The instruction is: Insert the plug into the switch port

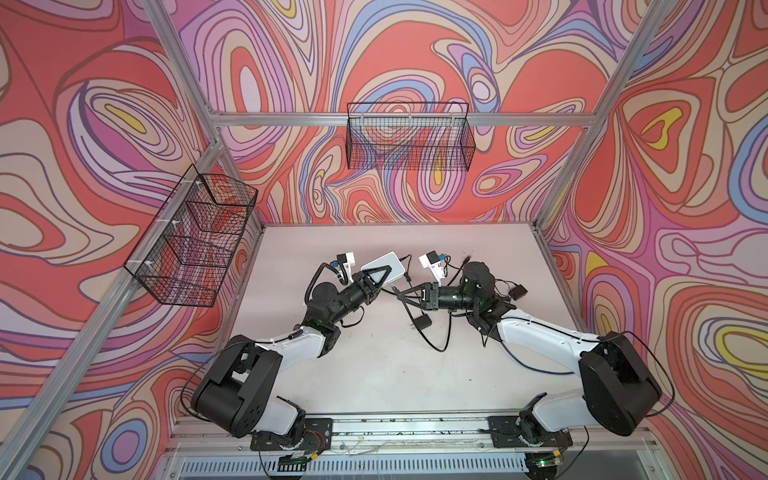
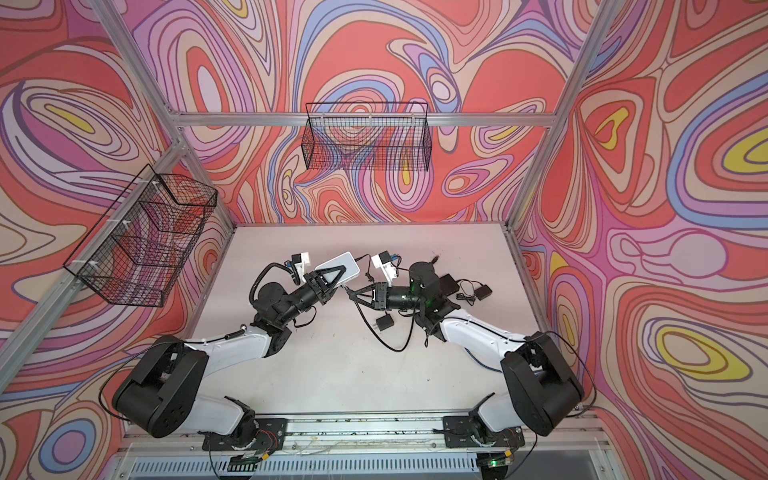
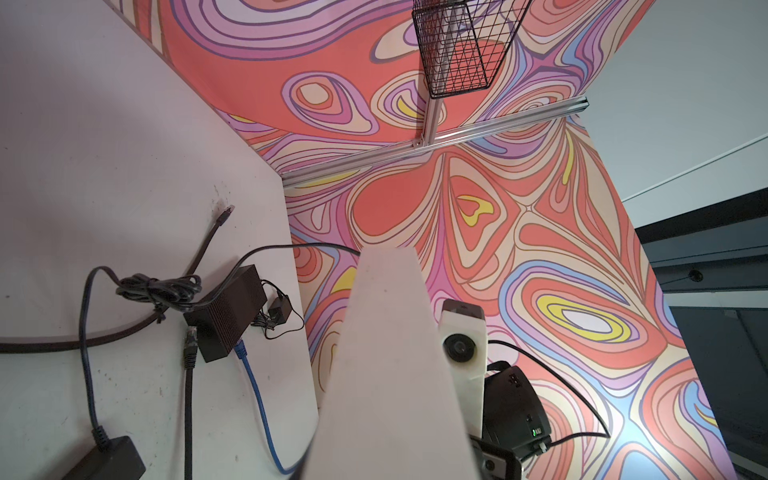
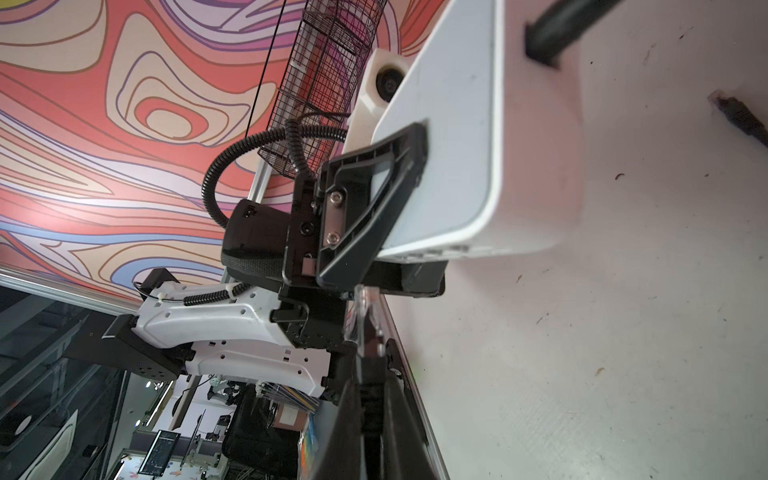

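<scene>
Ok, status as you'd see it.
Left gripper [image 1: 384, 275]: yours is clamped on the switch [image 1: 390, 262], one finger flat on the top face and one under it. It reads the same in both top views [image 2: 340, 272].
Switch: white box, lifted clear of the table [image 1: 374, 374] and tilted. You hold it by the end nearest the left arm. In the right wrist view the switch [image 4: 457, 145] fills the upper part of the picture. A black lead [image 4: 552, 33] meets its far side.
Right gripper [image 4: 370, 365]: closed on the black cable [image 4: 372, 415], gripping just behind the plug [image 4: 365, 311].
Plug: clear connector, sticking out ahead of your right fingers and pointing at the switch's port edge.
Plug vs switch: not seated. The tip sits just beside the left gripper's lower finger, right below the port edge. You can't tell whether it touches, or which port it lines up with.
Grippers: nearly tip to tip over the middle of the table, right gripper [image 1: 397, 293] just beside the switch's near corner.
Table clutter: a black adapter [image 1: 424, 322] lies near the right gripper. In the left wrist view a ribbed black box [image 3: 226, 311] has a blue cable [image 3: 257, 395] running into it.
</scene>
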Motion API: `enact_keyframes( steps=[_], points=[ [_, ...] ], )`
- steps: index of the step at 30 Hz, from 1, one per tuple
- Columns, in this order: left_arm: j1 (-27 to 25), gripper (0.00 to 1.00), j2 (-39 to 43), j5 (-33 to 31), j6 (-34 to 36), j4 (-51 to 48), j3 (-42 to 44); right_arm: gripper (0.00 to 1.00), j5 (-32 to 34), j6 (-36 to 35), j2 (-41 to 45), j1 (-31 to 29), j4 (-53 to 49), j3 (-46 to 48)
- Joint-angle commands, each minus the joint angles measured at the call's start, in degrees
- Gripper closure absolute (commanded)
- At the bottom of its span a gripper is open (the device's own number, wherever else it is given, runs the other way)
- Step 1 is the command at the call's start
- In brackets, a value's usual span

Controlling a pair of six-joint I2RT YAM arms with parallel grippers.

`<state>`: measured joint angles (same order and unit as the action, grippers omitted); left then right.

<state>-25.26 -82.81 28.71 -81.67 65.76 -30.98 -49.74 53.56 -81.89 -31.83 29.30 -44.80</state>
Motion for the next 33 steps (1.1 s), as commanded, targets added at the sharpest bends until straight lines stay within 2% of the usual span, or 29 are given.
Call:
enact_keyframes(
  steps=[1, 13, 33],
  points=[
    [-0.3, 0.93, 1.3, 1.0, 1.1, 2.7, -2.0, 1.00, 0.3, 0.9, 1.9, 0.5, 2.6, 2.0],
    [-2.3, 0.93, -1.1, 2.1, 1.2, 3.4, -4.0, 1.00, 0.6, 1.9, 2.5, 0.7, 4.5, 4.1],
    [-2.7, 0.93, -0.1, 2.2, 1.4, 2.9, -3.1, 1.00, -0.2, 2.1, 1.1, 2.3, 5.1, 2.5]
  ],
)
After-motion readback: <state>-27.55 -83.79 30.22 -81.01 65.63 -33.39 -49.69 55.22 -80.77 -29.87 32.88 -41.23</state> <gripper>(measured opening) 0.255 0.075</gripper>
